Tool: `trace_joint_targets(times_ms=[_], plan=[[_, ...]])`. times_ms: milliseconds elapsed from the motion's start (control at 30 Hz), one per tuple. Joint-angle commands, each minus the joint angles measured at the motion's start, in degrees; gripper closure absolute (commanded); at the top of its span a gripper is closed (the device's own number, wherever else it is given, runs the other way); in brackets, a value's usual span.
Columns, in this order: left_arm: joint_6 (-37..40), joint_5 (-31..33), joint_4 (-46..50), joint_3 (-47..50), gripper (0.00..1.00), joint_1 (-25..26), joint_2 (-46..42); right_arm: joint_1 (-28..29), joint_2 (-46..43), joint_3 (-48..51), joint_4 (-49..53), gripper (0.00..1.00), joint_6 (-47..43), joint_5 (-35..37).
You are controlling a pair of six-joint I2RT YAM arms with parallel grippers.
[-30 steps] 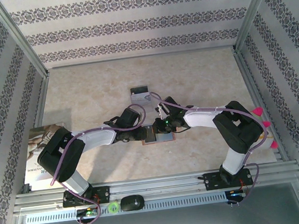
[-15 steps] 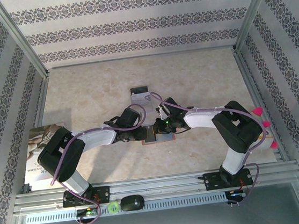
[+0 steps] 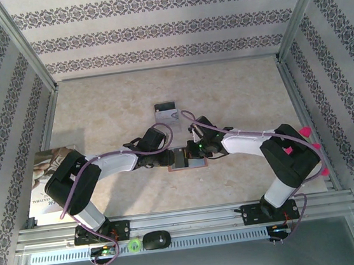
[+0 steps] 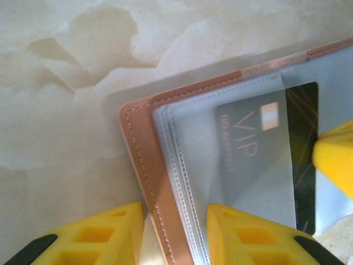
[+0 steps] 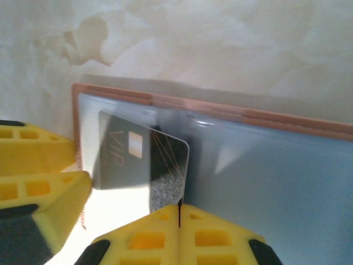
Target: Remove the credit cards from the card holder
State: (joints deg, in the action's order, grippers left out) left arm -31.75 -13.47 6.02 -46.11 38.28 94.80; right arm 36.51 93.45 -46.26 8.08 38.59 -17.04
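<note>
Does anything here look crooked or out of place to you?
Yes: the dark VIP card sits crooked, half poking out of the card holder. The right gripper pinches its edge, while the left gripper rests on the holder's side. Nothing looks damaged or spilled.

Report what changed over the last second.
The right hand closed on the edge of the dark VIP card while its elbow swung outward. The left hand stayed resting on the card holder, which did not move.
</note>
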Motion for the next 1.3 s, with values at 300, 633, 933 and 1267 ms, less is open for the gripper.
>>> trace_joint_targets(times_ms=[300,633,933,1267], plan=[[0.3,-0.5,2.9,1.1,0.64,0.7,2.0,1.3,-3.4,-1.3,6.2,0.71,-3.1,4.7],[0.4,-0.6,3.1,0.9,0.65,0.7,2.1,-0.1,-1.8,-0.5,3.8,0.62,-2.6,0.9],[0.7,-1.1,3.2,0.4,0.67,0.7,2.8,-0.1,1.1,-1.6,3.7,0.63,-3.6,-1.3],[0.7,-1.1,3.2,0.3,0.67,0.7,2.8,0.0,-0.2,-1.5,4.3,0.82,-4.3,0.0]])
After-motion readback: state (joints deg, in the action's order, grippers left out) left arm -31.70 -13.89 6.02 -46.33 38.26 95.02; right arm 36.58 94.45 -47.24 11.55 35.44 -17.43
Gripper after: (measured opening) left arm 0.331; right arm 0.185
